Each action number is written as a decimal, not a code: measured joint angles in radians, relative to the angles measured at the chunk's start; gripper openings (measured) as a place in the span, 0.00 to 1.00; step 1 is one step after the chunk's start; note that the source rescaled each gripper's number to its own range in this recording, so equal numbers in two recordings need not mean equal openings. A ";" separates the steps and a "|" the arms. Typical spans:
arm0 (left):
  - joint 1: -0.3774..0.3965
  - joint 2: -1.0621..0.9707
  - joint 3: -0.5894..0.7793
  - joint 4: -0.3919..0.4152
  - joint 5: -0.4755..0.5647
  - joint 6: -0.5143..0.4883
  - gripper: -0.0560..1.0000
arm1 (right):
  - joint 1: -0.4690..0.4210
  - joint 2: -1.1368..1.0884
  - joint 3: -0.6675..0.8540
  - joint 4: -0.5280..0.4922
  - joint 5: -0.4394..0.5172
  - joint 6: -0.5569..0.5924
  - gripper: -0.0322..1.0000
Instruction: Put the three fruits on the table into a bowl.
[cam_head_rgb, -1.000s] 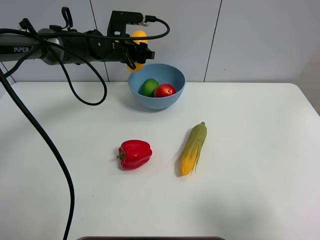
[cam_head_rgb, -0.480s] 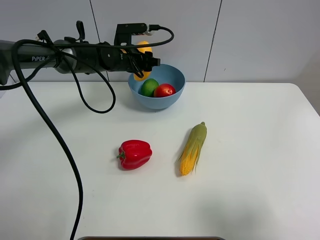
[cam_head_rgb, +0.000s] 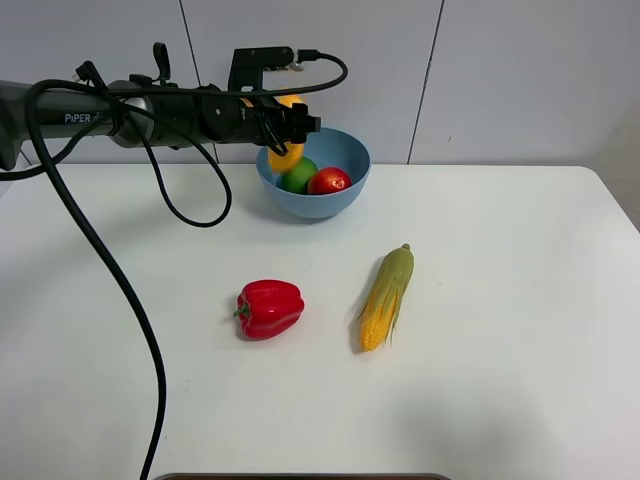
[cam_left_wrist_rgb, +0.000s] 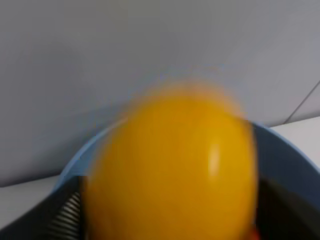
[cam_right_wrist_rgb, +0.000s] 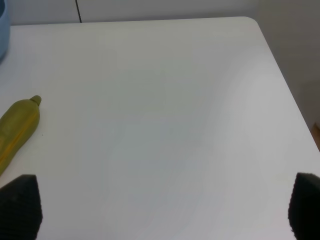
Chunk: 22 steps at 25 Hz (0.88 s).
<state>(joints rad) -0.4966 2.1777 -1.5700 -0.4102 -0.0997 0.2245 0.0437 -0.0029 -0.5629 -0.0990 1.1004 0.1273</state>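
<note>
black cabling and the left arm are seen stretched in from the left edge of the high view, so that the left fingers (cam_left_wrist_rgb: 67, 215) are held above the left rim of the bowl (cam_head_rgb: 322, 205). the mango (cam_head_rgb: 286, 156) is seen between them, on end, with its lower part hanging down inside the rim, just above the green fruit (cam_head_rgb: 297, 177). in the left wrist view the mango is smeared by blur and fills the gap between the fingers, so it cannot be told whether it is gripped or has just been let go. the green fruit and the red fruit (cam_head_rgb: 329, 181) are already lying side by side, touching, in the bottom of the bowl. by that count two of the three fruits are judged to be done, and the third is judged to be at the point of delivery: only its release and settling into the bowl are left, after which the arm would have to be drawn clear.

nearer the front, a bell pepper (cam_head_rgb: 270, 308) and a corn cob (cam_head_rgb: 387, 297) are left on the bench (cam_head_rgb: 520, 300); neither is wanted by the task. the right fingers (cam_right_wrist_rgb: 20, 200) are shown spread wide over bare bench, with nothing between them, well apart from the bowl.
</note>
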 joint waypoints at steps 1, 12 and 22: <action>0.000 0.000 0.000 -0.001 -0.001 0.000 0.41 | 0.000 0.000 0.000 0.000 0.000 0.000 1.00; 0.000 -0.016 0.000 -0.003 0.089 -0.007 0.88 | 0.000 0.000 0.000 0.000 0.000 0.000 1.00; 0.066 -0.155 0.000 0.083 0.398 0.009 0.88 | 0.000 0.000 0.000 0.000 0.000 0.000 1.00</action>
<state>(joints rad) -0.4310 2.0226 -1.5700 -0.3275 0.2983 0.2333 0.0437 -0.0029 -0.5629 -0.0990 1.1004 0.1273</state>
